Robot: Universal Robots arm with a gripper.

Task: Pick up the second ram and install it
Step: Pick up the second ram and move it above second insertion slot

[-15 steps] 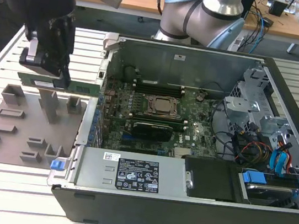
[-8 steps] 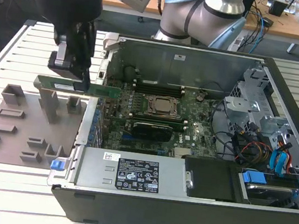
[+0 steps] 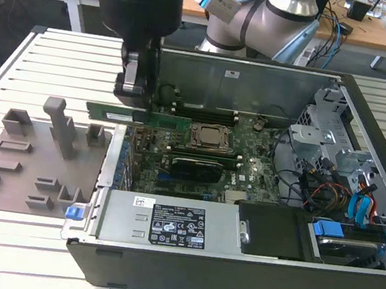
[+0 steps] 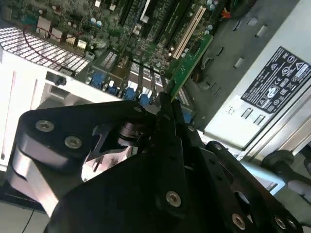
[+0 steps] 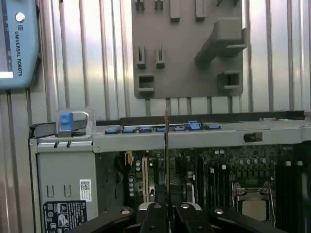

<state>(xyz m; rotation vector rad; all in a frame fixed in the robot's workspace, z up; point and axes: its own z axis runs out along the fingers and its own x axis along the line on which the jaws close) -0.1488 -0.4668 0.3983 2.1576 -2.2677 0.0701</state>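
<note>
The second ram [image 3: 155,120] is a long green stick held level, lying across the left wall of the open computer case [image 3: 92,195] and reaching over the motherboard [image 3: 195,177]. My gripper [image 3: 133,102] comes down from above and is shut on it near the stick's middle. In the second wrist view the green ram [image 4: 187,68] sticks out past the black fingers [image 4: 169,121] over the board. In the first wrist view the ram [image 5: 166,145] shows edge-on as a thin line running out from my gripper [image 5: 167,194].
A grey holder plate [image 3: 3,168] with upright blocks lies on the slatted table at the exterior view's left. Inside the case are the CPU socket [image 3: 210,138], a black expansion card [image 3: 194,165], the power supply [image 3: 168,220] at the front, and a drive cage with cables [image 3: 333,171].
</note>
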